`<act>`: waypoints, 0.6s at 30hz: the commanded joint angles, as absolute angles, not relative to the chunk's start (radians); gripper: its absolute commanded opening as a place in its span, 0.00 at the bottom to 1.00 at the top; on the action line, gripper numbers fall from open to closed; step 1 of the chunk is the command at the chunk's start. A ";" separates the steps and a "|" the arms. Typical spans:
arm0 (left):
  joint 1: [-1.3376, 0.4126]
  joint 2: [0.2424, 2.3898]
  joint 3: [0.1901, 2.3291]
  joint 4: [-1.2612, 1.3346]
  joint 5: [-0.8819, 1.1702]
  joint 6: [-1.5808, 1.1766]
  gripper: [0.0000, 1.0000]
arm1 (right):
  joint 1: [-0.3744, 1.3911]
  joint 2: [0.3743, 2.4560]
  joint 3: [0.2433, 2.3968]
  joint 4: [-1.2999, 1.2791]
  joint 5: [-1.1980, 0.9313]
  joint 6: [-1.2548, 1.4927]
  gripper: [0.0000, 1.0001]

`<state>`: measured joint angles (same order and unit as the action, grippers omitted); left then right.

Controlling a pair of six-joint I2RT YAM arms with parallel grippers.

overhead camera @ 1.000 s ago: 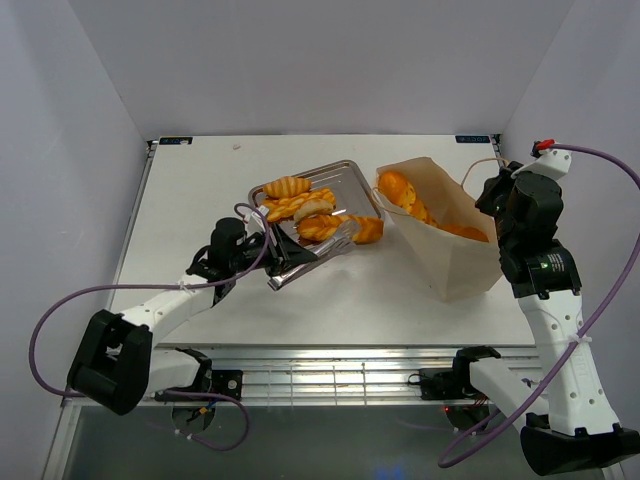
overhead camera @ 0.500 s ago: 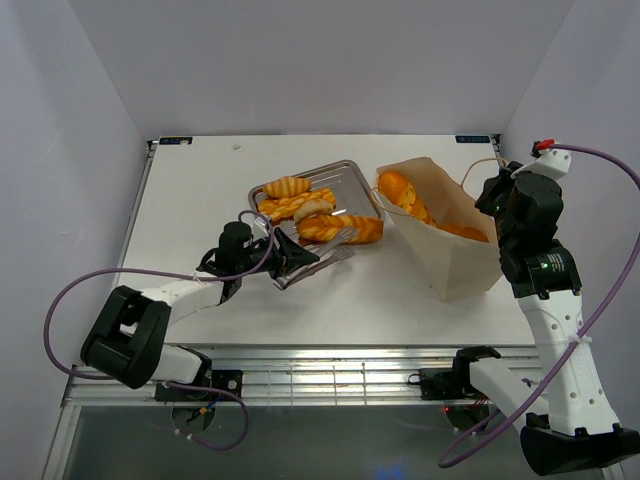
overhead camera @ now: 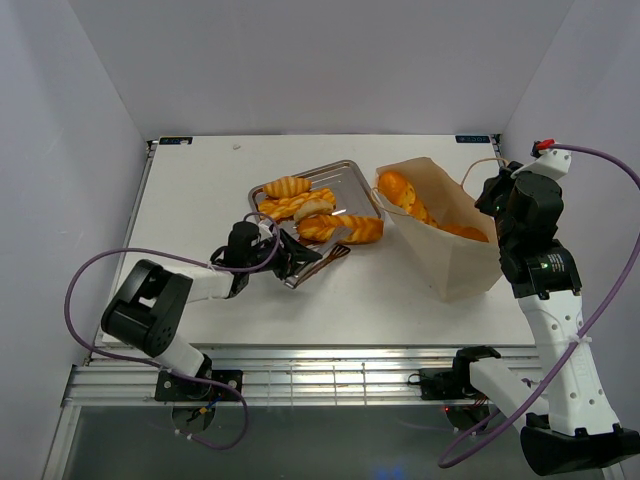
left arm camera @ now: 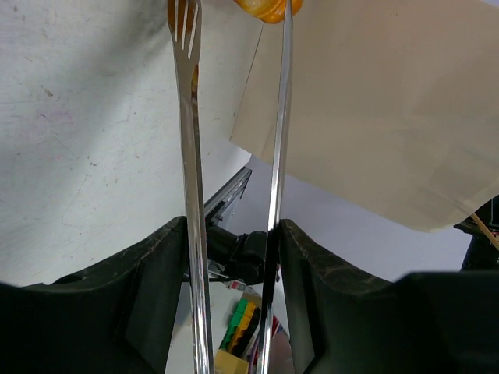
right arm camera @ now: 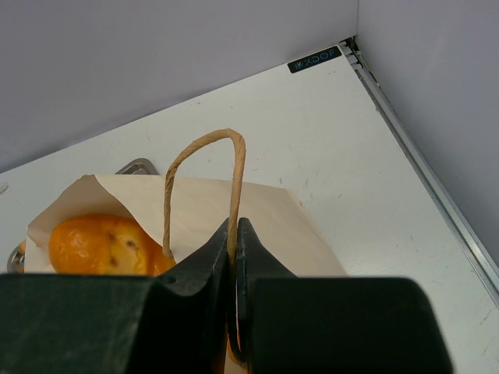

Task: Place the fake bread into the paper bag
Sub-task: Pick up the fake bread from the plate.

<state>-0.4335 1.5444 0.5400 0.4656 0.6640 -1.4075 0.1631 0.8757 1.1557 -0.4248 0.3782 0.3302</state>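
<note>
"Noting grips first: what holds what?"

"Left tool [left arm camera: 234, 234] is clamped around the tongs [left arm camera: 189, 156], its arm lying low over the bench [overhead camera: 200, 180]. Right tool [right arm camera: 234, 257] is pinched shut on the string handle [right arm camera: 234, 164] of the paper bag [overhead camera: 450, 250], whose mouth faces the tray [overhead camera: 345, 172]."

"And the fake bread [overhead camera: 295, 205]?"

"Split. Some sits inside the bag's mouth. Most lies heaped on the tray, with one piece at the near corner by the tong tips. Whether the blades pinch it, I cannot tell, because the wrist view cuts off there."

"Risks?"

"Three, in my judgement. Blades are smooth and pastries glossy, so a piece could squirt out mid-carry. The tongs reach far beyond the grip and could twist. The bag is steadied by one thin loop, so a knock at its lip could fold the mouth shut or spill the contents."
</note>
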 commanded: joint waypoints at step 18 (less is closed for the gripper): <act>-0.426 1.525 0.595 0.525 0.603 -1.404 0.22 | 0.158 0.853 1.184 -0.403 0.365 0.330 0.08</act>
